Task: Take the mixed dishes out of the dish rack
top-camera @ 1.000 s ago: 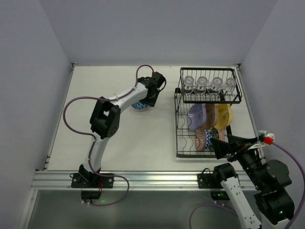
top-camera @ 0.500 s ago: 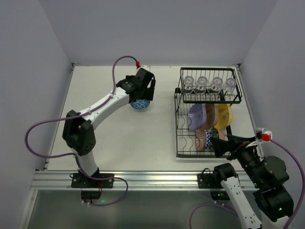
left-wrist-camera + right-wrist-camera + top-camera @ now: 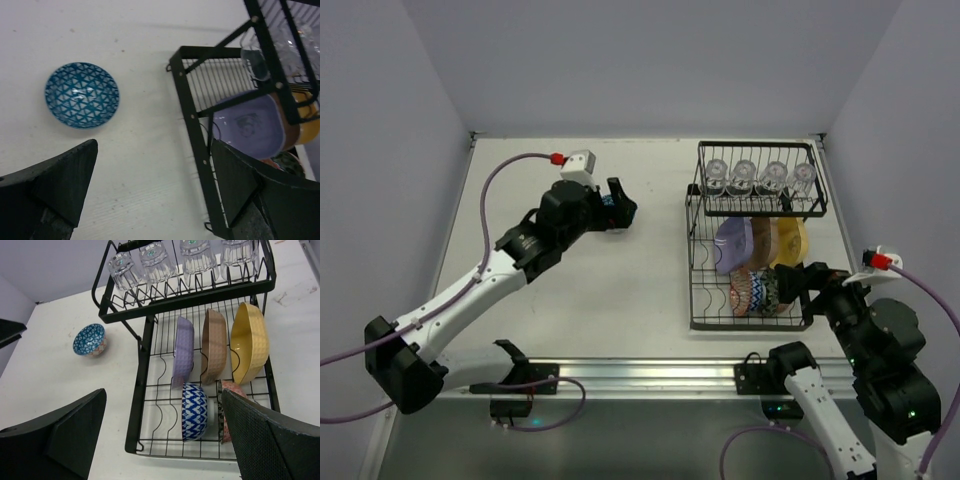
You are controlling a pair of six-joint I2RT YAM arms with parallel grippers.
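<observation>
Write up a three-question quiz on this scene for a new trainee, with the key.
1. Multiple choice: how many clear glasses stand on the upper shelf of the dish rack? A) two B) four C) six
2. True or false: the teal patterned bowl lies on the table, outside the rack.
3. Fill the gap: in the right wrist view, the standing plates run, left to right, lavender plate, ____, yellow plate.

Key: 1) B. 2) True. 3) The brown plate.
</observation>
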